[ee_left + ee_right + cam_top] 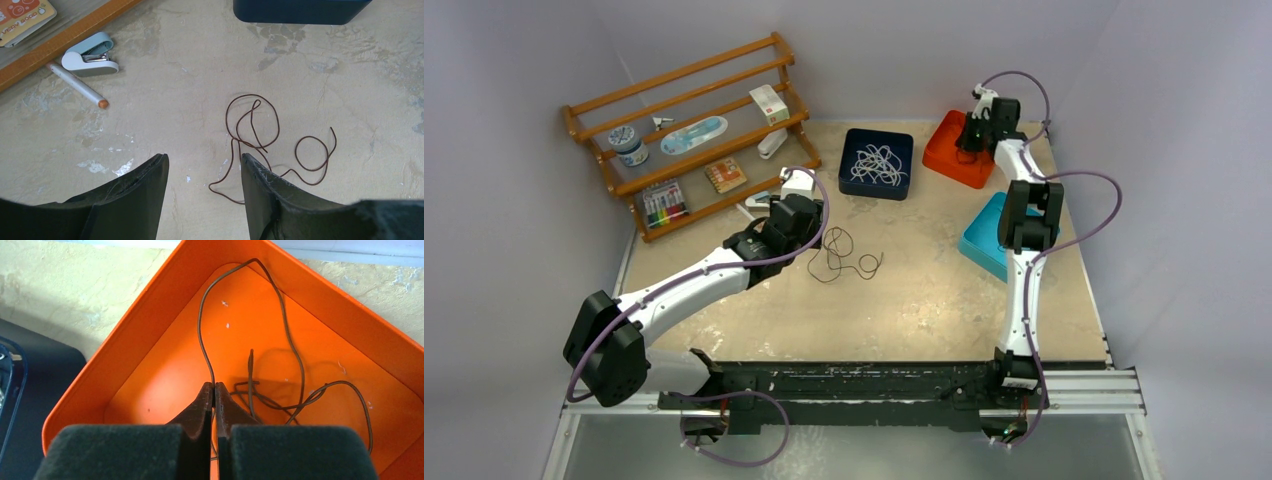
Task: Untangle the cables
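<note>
R gripper (214, 387) is over the orange tray (150, 325) at the far R corner of the worktop (924, 300). Jaws are pinched fully together on one strand of the tray cable (298, 357), a thin brown cord. That strand rises from the tips and arcs toward the tray's far corner, and the rest lies in loose loops on the tray floor just R of the fingers. L gripper (203, 160) is at mid-worktop toward the L edge, jaws about half open w/ nothing between them. The loose brown cable (264, 149) lies flat on the worktop just ahead and R of it in a few open loops, and one run passes out of sight behind the R finger in the wrist view. There's no contact. White cables (877, 163) are piled in the navy bin (876, 195) at the far edge, centre. Teal tray (982, 240) sits by the R edge, partly under the R arm. Wooden rack (674, 75) is in the far L corner, w/ a stapler (90, 55) and a pen (75, 85) on the worktop at its foot.
</note>
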Motion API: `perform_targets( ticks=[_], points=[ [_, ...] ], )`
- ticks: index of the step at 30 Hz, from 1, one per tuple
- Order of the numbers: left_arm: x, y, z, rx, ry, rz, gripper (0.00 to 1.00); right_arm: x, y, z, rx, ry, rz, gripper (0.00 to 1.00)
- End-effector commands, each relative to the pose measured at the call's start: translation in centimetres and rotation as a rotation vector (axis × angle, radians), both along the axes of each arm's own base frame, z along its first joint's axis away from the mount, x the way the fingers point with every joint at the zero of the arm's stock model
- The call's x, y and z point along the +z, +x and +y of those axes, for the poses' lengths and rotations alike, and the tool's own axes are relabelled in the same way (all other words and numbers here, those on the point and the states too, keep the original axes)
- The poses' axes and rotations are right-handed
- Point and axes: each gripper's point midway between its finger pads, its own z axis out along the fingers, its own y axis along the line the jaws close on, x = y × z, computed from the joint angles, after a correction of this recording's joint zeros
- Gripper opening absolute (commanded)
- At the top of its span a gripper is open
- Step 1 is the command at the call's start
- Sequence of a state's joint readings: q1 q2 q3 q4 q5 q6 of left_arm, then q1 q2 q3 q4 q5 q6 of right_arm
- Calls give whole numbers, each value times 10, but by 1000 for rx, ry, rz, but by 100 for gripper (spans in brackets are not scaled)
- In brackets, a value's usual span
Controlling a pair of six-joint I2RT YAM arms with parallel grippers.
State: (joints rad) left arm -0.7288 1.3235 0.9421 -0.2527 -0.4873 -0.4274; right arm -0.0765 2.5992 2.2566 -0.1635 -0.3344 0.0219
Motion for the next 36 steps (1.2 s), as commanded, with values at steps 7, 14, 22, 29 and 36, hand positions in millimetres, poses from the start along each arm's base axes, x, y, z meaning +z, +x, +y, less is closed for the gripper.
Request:
perform_targets(
  ticks=[7, 14, 22, 29, 36],
  points=[
    [9, 3, -1, 13, -35, -29, 54, 98, 0, 7, 27, -63, -175, 26],
    [9, 3, -3, 8, -51, -27, 56, 173, -16, 0, -50, -62, -327, 42],
    [4, 5, -17, -25, -88, -8, 57, 212, -60, 34, -73, 83, -408, 44],
    [-10, 6, -32, -64, -118, 32, 57, 211, -127, 108, 29, 203, -363, 45],
    [-15, 18, -53, -98, -154, 35, 57, 169, -210, 165, 145, 294, -226, 47]
  ],
)
